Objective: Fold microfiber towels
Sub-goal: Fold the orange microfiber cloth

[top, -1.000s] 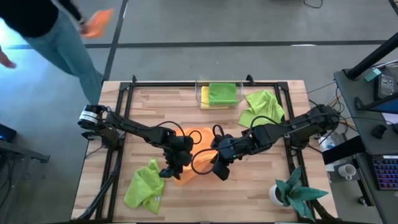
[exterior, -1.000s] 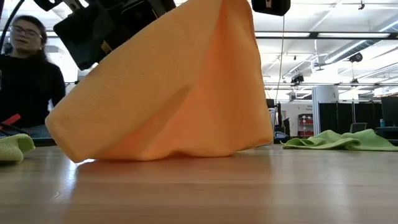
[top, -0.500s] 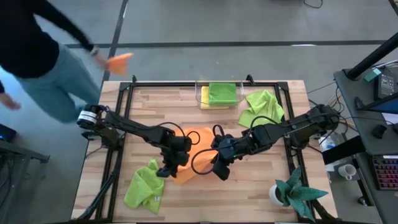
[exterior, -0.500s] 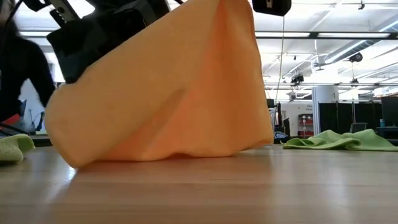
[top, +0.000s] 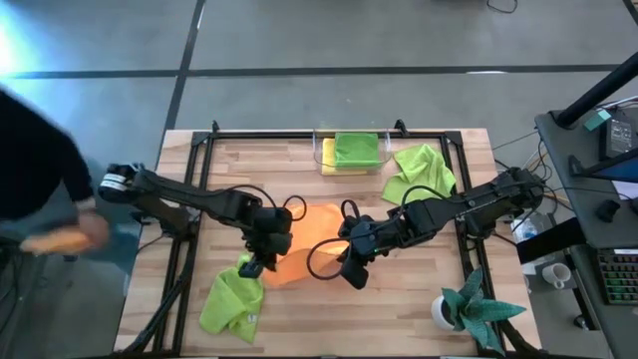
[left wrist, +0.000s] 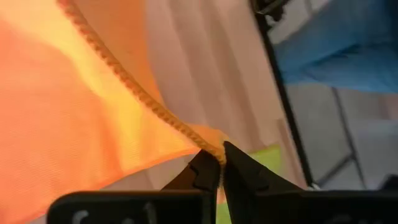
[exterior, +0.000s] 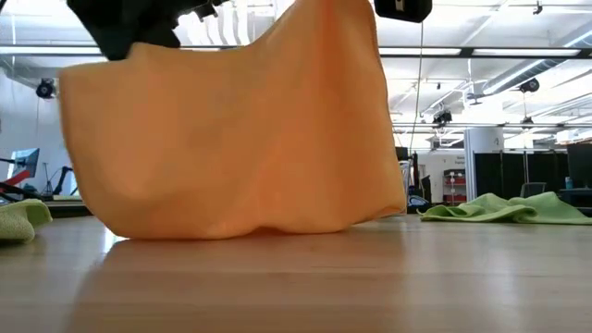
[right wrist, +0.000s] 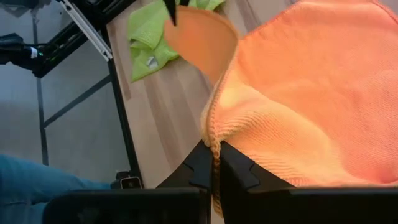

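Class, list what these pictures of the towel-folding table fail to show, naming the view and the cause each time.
- Low view: the orange towel fills much of the frame, hiding most of the table behind it.
- High view: the yellow towel in the clear bin lies mostly under a green towel.
- High view: the person is blurred and cut off at the edge.
- Left wrist view: the left gripper shows the orange towel only in part.

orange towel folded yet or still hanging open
Hanging open: the orange towel is lifted by both grippers, left and right, each pinching an edge.
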### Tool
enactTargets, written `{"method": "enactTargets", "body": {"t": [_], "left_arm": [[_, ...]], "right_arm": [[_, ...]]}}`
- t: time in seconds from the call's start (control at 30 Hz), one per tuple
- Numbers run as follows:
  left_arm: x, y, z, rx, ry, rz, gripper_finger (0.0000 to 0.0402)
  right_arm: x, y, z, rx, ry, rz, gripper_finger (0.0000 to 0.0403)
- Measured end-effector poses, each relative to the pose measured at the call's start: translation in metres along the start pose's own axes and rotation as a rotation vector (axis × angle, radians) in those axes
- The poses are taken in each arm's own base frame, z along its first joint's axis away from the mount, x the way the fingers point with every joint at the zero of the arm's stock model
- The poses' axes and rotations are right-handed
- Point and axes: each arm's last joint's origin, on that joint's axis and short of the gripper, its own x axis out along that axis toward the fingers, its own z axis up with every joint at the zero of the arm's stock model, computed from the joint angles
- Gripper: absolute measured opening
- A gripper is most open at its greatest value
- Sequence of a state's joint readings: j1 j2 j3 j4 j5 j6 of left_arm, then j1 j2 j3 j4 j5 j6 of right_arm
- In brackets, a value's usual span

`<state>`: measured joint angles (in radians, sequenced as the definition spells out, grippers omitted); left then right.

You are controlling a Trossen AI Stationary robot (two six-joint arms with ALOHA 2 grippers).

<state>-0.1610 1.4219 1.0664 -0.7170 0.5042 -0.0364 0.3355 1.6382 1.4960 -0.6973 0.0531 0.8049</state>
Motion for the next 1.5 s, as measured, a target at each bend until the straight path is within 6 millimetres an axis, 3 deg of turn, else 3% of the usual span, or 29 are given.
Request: {"method": "enactTargets", "body": {"t": [0.2,0.43,0.83,1.07,1.37,1.5], "left_arm": [[-0.013,-0.006,-0.004,0.013,-0.016,0.145,0.0001],[-0.047,-0.023,-0.002,0.034,-0.057,0.173,0.0],[-0.104,-0.053,0.015,0.108,-0.006,0.225,0.0],[-0.123,-0.057,0.022,0.115,0.039,0.432,0.0],[-0.146,-0.054,0.032,0.222,0.1,0.825,0.0],[-0.158,-0.053,0.039,0.263,0.096,0.92,0.0]], "right_arm": [[0.0,0.001,0.001,0.003,-0.006,0.005,0.0008],[-0.002,0.001,0.002,-0.01,-0.006,0.006,0.0008],[-0.034,0.011,0.022,-0.144,-0.061,-0.032,0.0008],[-0.052,0.01,0.031,-0.208,-0.093,-0.117,0.0008],[-0.065,-0.013,0.052,-0.309,-0.184,-0.377,0.0009],[-0.073,-0.023,0.065,-0.359,-0.253,-0.504,0.0008]]}}
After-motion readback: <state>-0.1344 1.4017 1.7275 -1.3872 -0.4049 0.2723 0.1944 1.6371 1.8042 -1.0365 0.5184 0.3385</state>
